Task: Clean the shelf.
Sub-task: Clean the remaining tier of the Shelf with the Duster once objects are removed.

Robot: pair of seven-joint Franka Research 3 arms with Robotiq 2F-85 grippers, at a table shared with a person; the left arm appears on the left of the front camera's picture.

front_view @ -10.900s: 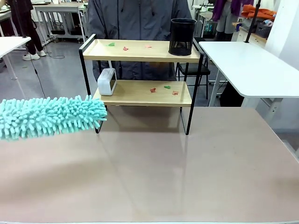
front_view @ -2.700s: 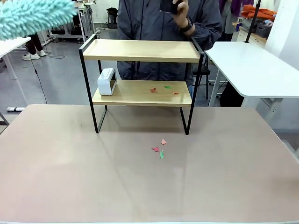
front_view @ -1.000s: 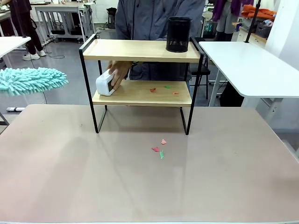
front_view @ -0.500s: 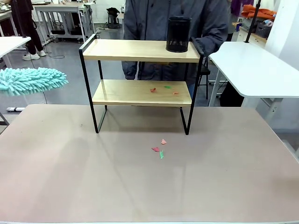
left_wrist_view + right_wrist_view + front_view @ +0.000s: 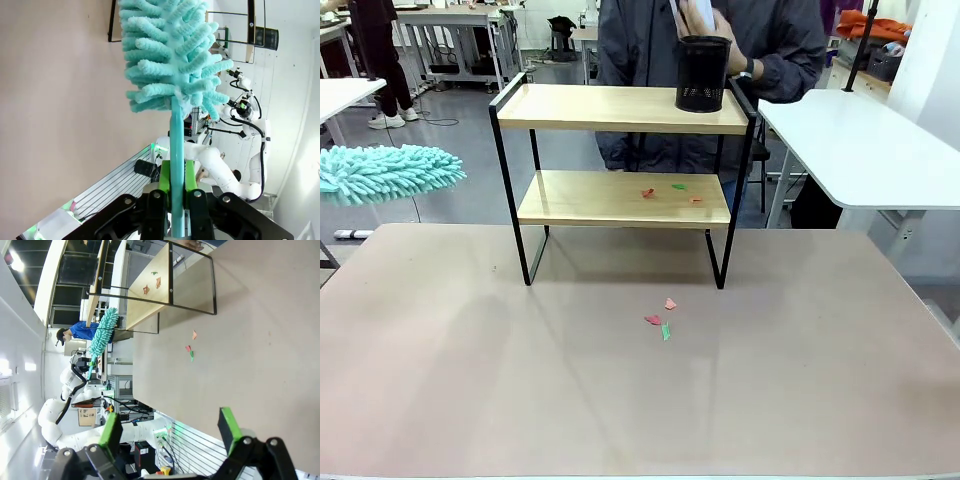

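The shelf (image 5: pixel 620 110) is standing at the far middle of the brown table (image 5: pixel 620 400). Its black feet are sitting well back from the near edge, leaving a wide stretch of open tabletop in front and room on both sides. A black mesh pen cup (image 5: pixel 703 74) is sitting at the right end of the top board, close to the frame's right post. Paper scraps (image 5: pixel 672 190) are lying on the lower board, right of its middle, and a few more (image 5: pixel 662 320) are resting on the table just ahead of the shelf, a little right of its middle. The person's hand (image 5: pixel 725 30) is held up behind the cup with something white (too blurred to name). The left gripper (image 5: pixel 176 182) is pinching the handle of a teal chenille duster (image 5: pixel 385 172), which is hanging in the air left of the shelf, well apart from it. The right gripper (image 5: pixel 169 427) is standing with its pads spread wide over open tabletop.
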